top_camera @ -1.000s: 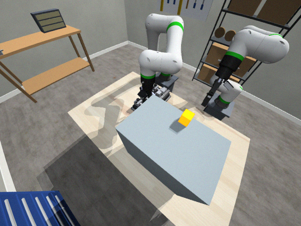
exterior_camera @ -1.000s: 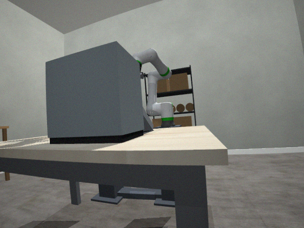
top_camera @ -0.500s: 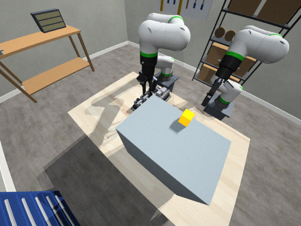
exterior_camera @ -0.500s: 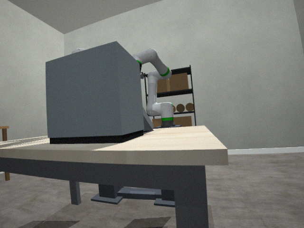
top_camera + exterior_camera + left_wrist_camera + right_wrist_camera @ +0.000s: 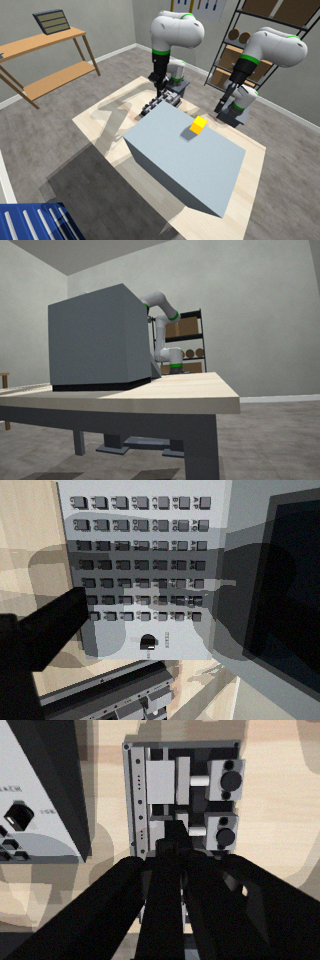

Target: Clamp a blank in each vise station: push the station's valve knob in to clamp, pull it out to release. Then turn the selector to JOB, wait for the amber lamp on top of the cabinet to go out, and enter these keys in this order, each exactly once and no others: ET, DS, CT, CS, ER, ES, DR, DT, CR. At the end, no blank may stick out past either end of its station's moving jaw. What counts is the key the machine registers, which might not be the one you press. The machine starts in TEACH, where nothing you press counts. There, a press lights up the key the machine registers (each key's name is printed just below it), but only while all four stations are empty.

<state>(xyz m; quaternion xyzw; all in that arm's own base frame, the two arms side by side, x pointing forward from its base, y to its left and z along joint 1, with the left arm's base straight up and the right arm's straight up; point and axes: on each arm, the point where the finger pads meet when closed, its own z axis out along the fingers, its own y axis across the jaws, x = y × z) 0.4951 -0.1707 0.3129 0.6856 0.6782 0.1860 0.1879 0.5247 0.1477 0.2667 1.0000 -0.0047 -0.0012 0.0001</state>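
My right gripper point(image 5: 158, 94) point(image 5: 173, 834) is shut and empty above the vise fixture point(image 5: 182, 743). The end station's pale blank point(image 5: 160, 782) lies beside its moving jaw point(image 5: 183, 780), within both jaw ends; its valve knob is round and black point(image 5: 231, 781). The adjacent blank point(image 5: 157, 827) is partly hidden by the fingers, its knob point(image 5: 225, 837) visible; the other stations are mostly hidden. My left gripper point(image 5: 220, 106) is open by the key panel point(image 5: 105, 645). The keys show no light. The selector point(image 5: 148, 641) point(image 5: 20, 817) has an unclear setting. The amber lamp point(image 5: 198, 125) glows.
The large grey cabinet point(image 5: 165, 136) point(image 5: 90, 343) fills the table's middle and hides the panel from the top and exterior views. A dark screen point(image 5: 295, 570) stands beside the key panel. The wooden table point(image 5: 222, 224) point(image 5: 196, 389) extends around the cabinet.
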